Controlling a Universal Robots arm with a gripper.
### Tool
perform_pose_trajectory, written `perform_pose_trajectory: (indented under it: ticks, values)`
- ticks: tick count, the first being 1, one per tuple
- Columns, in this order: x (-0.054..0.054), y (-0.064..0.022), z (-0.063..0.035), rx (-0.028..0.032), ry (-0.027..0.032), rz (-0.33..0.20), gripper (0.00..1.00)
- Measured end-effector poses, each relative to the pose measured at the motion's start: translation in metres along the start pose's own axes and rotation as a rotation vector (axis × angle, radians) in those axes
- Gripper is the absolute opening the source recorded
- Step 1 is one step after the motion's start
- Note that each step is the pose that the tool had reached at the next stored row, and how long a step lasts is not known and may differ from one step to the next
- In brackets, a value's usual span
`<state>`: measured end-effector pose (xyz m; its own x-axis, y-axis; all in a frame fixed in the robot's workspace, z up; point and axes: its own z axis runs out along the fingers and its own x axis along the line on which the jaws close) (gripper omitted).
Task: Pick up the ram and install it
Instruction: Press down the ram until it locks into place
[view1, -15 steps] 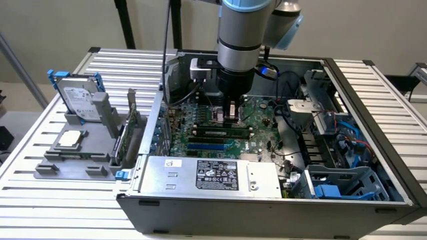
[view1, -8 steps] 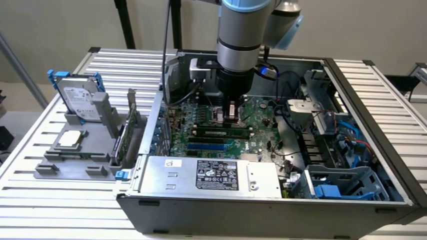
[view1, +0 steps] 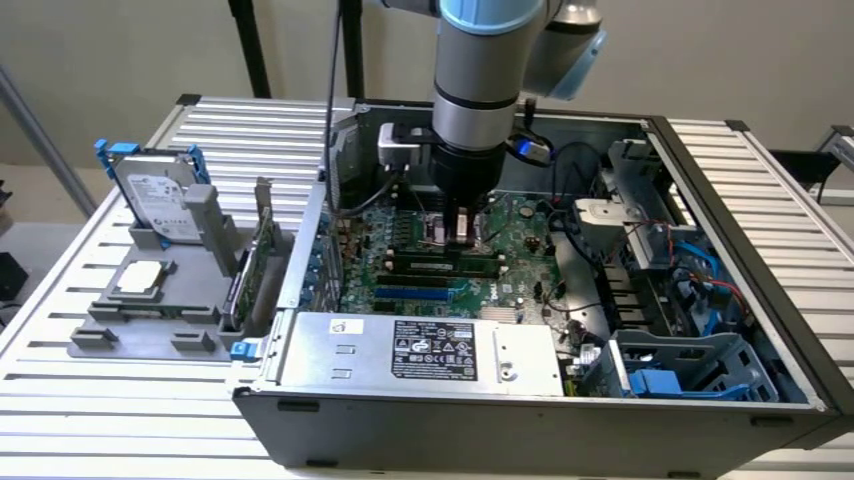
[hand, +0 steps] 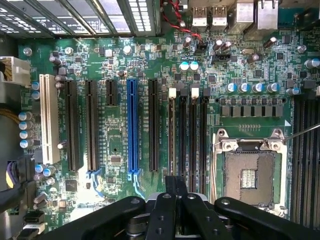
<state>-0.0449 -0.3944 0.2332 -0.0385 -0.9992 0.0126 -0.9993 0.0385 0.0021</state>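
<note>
The ram (view1: 434, 265), a long thin green stick with dark chips, stands on edge in one of the black memory slots on the motherboard inside the open computer case. My gripper (view1: 461, 238) hangs straight down into the case just behind the stick, its tips close to the board. In the wrist view the gripper (hand: 176, 181) is shut, the two black fingers pressed together with nothing visible between them. It sits over one end of the memory slots (hand: 188, 130), beside the open CPU socket (hand: 248, 177).
A grey power supply (view1: 420, 350) fills the case's front. Drive cages and cables (view1: 667, 300) crowd the exterior view's right. Outside the case, a grey fixture holds a hard drive (view1: 158, 195), a processor (view1: 140, 280) and a bracketed expansion card (view1: 260, 265). A blue slot (hand: 132, 127) lies beside the memory slots.
</note>
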Motion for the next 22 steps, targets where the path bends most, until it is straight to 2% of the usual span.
perform_pose_trajectory:
  ticks: [6, 8, 9, 15, 22]
  values:
    - [0.0, 0.0002, 0.0084, -0.0006, 0.0013, 0.0, 0.11]
    - [0.0, 0.0003, 0.008, -0.0004, 0.0008, 0.0, 0.11]
    - [0.0, 0.0002, 0.0052, -0.0003, -0.0011, 0.0, 0.11]
    - [0.0, 0.0002, -0.0212, -0.0024, -0.0003, 0.0, 0.11]
    - [0.0, 0.0002, -0.0216, -0.0026, 0.0, 0.0, 0.11]
